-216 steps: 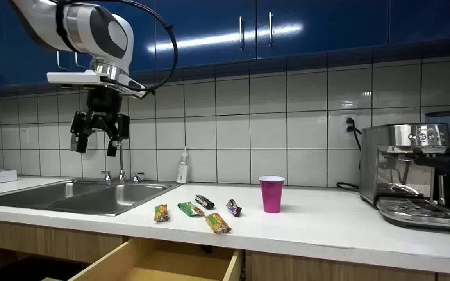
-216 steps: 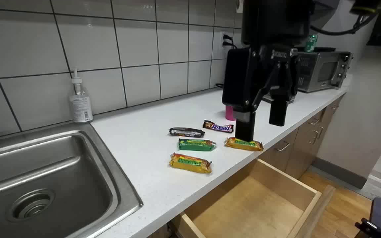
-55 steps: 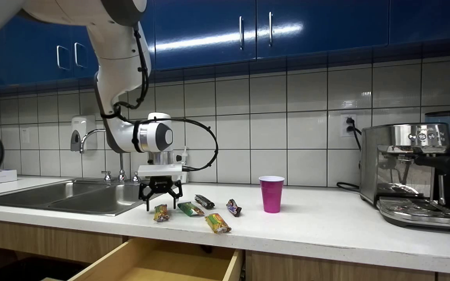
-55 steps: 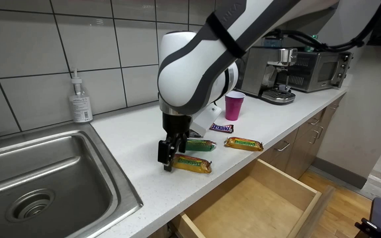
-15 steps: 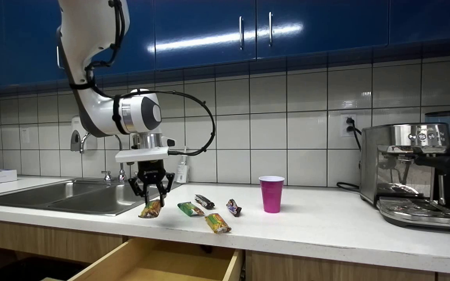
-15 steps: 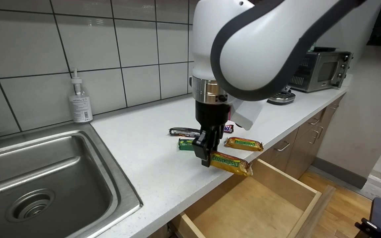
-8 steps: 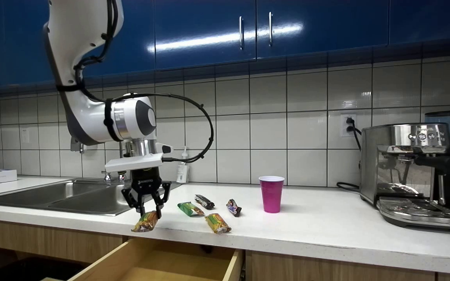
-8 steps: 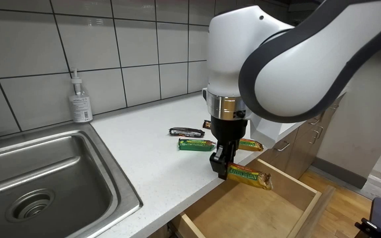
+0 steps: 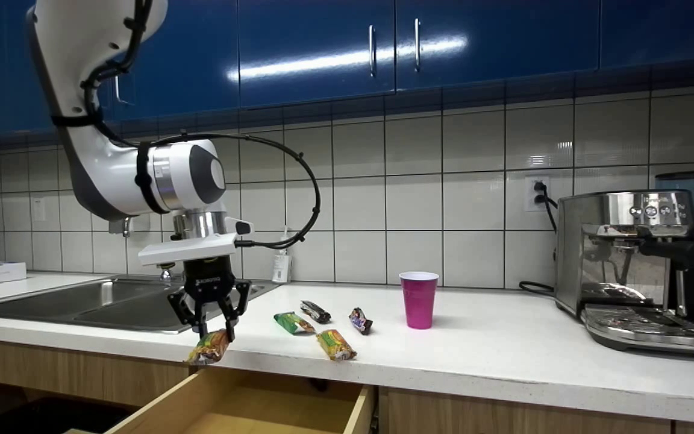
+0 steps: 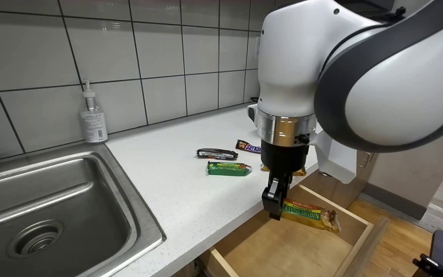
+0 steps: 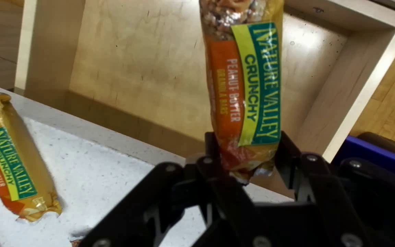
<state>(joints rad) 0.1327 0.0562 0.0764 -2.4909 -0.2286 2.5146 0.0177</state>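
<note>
One PB granola bar [image 11: 243,89] – clamped btwn jaws – above open drawer [image 11: 132,65].

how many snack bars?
5: a yellow bar in the gripper; on the counter, another yellow one near the drawer, a green bar beside a dark bar, and a Snickers nearest the cup. The arm may hide others.
</note>
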